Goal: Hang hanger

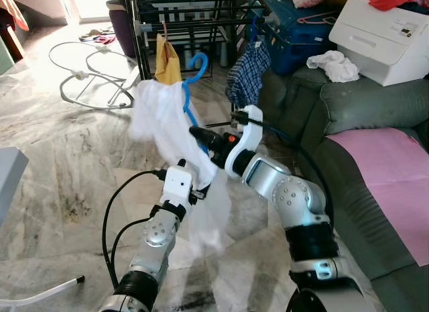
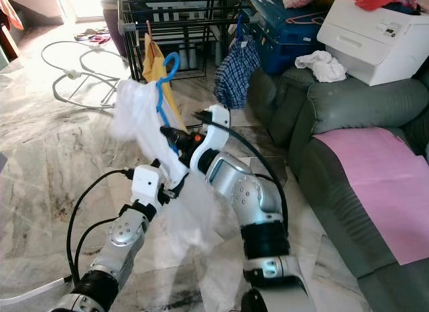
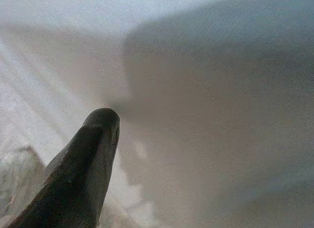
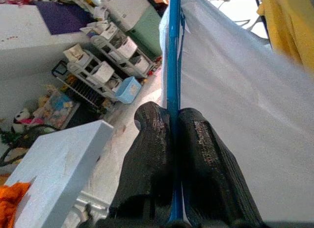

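Hanger [image 1: 196,69] pinched by right end effector [image 4: 172,127]; left end effector [image 1: 201,188] in shirt [image 1: 161,117], fingers unclear. Rack [image 1: 194,20] ahead: raise hook level, avoid swinging.

A green sofa [image 1: 375,111] is carrying a pink cloth [image 1: 392,178] on its seat and a white printer [image 1: 385,37] and crumpled white cloth [image 1: 335,65] along its back edge.
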You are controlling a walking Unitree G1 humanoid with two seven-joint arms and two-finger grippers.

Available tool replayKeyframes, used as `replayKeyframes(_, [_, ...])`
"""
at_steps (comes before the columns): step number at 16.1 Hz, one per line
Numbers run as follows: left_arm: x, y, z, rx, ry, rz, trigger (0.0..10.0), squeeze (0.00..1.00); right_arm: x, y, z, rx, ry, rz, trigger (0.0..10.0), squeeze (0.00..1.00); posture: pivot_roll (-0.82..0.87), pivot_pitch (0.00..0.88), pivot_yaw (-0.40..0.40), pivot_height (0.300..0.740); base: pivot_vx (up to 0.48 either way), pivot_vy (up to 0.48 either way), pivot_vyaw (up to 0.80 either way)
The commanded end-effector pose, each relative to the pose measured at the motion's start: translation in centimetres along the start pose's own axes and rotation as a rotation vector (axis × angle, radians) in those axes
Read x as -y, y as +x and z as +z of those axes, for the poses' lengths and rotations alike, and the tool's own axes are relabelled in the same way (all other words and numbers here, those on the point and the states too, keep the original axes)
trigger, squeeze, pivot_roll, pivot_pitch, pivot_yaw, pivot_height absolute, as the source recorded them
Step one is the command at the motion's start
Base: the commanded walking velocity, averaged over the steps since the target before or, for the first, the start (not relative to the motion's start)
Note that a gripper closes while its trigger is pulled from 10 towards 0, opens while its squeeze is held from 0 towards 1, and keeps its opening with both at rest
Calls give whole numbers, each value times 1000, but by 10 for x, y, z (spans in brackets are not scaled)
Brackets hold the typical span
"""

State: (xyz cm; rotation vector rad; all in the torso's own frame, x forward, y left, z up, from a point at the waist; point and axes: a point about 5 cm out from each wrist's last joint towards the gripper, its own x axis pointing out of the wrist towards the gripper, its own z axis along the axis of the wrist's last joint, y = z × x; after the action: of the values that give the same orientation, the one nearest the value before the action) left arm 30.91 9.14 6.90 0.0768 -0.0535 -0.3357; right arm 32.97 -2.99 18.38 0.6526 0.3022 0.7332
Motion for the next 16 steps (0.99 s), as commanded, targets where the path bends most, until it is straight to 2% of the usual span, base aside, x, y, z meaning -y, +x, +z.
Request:
replayKeyframes(1, [-2,3,2,10,13,9,0,0,-19,-1,8,45,-7,86,10000,0,-258,33,-43,740,0,0,0])
replayKeyframes(12, [-11,4,-2,-10,-5,34,0,0,-8,-8,17,69,-79,20,10000,0,-251,22,-44,740,0,0,0])
replayKeyframes(16, [-9,4,-3,-7,-17,12,0,0,-6,-8,16,71,-95,7,10000,0,-254,23,-42,740,0,0,0])
